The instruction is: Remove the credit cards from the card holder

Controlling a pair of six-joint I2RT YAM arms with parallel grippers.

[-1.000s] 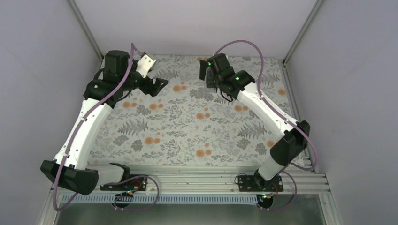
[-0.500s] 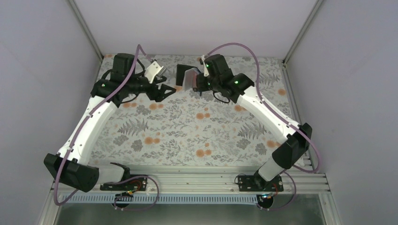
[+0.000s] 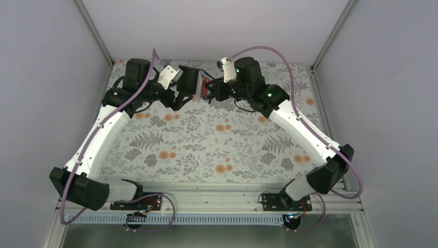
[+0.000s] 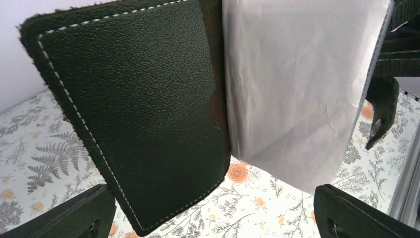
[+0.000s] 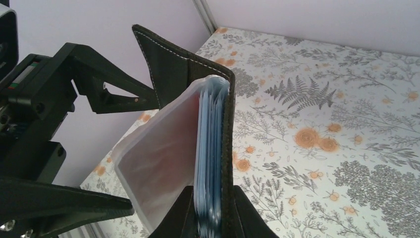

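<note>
Locate the card holder [image 3: 189, 80] in the air above the far part of the floral table cover [image 3: 206, 150], between the two grippers and clear of the surface. It stands open like a book: the black stitched flap [image 4: 143, 114] is swung out toward the left arm.

Check the right gripper [image 3: 211, 93]. Its jaws are closed on the holder's lower edge, pinching the other black cover together with the stack of pale blue sleeves [image 5: 208, 148].

Note the frosted sleeve [image 5: 153, 168] fanned out from that stack toward the left arm. A reddish tint shows through it in the right wrist view; this is where you find the credit cards [image 5: 173, 129], inside the holder. You cannot count them from these views.

Check the left gripper [image 3: 182, 94]. Its jaws stand wide apart, one finger on each side of the open holder, with the flap and the frosted sleeve between them. One fingertip reaches the flap's edge; you cannot tell whether it touches
</note>
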